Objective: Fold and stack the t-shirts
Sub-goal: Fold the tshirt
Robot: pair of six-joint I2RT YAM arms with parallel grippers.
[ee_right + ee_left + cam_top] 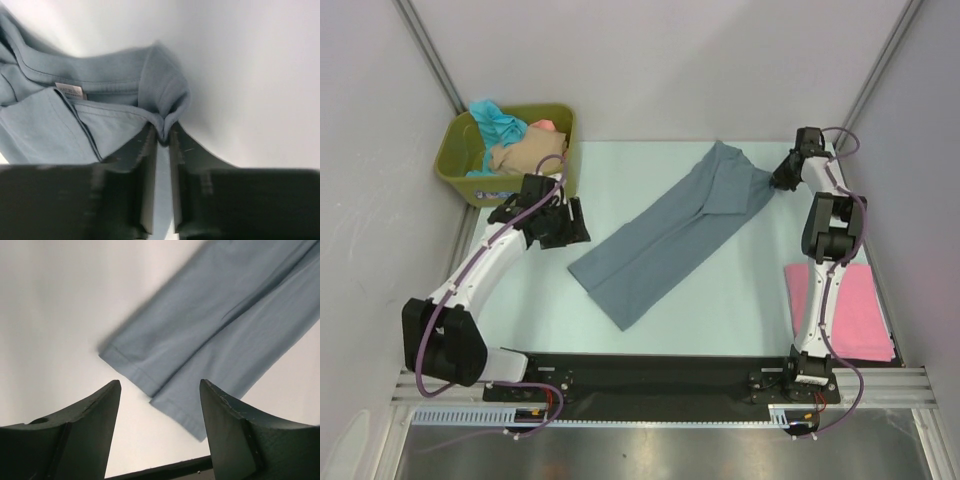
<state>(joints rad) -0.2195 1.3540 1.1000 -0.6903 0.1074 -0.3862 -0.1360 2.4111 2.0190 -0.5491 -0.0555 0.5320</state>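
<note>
A slate grey-blue t-shirt point(672, 235) lies folded lengthwise in a long strip, slanting from the table's near middle to the far right. My right gripper point(782, 180) is shut on its collar end; the right wrist view shows the cloth point(100, 120) pinched between the fingertips point(150, 137). My left gripper point(572, 222) is open and empty, just left of the strip's hem end. The left wrist view shows the hem point(165, 390) beyond the spread fingers point(215, 405). A folded pink t-shirt point(850, 310) lies at the near right.
An olive-green tub point(460, 170) at the far left holds teal point(498, 122), beige point(525, 155) and salmon point(548, 125) shirts. White walls close in the left, back and right sides. A black strip point(650, 375) runs along the near edge.
</note>
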